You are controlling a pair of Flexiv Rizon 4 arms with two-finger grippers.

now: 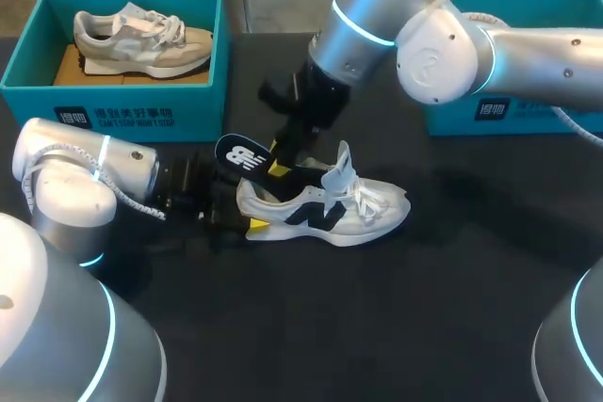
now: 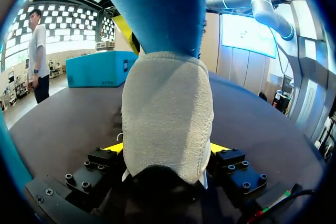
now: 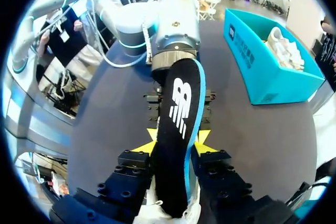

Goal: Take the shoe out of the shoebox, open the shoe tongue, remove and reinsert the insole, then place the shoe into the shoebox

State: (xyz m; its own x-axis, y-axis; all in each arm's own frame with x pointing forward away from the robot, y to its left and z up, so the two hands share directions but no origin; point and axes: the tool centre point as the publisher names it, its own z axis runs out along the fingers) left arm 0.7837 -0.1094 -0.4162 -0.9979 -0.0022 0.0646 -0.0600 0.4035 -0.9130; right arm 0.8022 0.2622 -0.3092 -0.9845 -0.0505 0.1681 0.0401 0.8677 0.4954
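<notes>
Right claw pinches the black insole across its width, one end inside the shoe, logo end raised clear. Left claw is closed on the shoe's heel, probably bracing it on the table so the insole slides without dragging the shoe.

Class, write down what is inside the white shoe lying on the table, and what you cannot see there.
A dark insole pokes out of the white shoe, heel end raised, the right tool shut on it. Its front end is hidden inside the shoe.
</notes>
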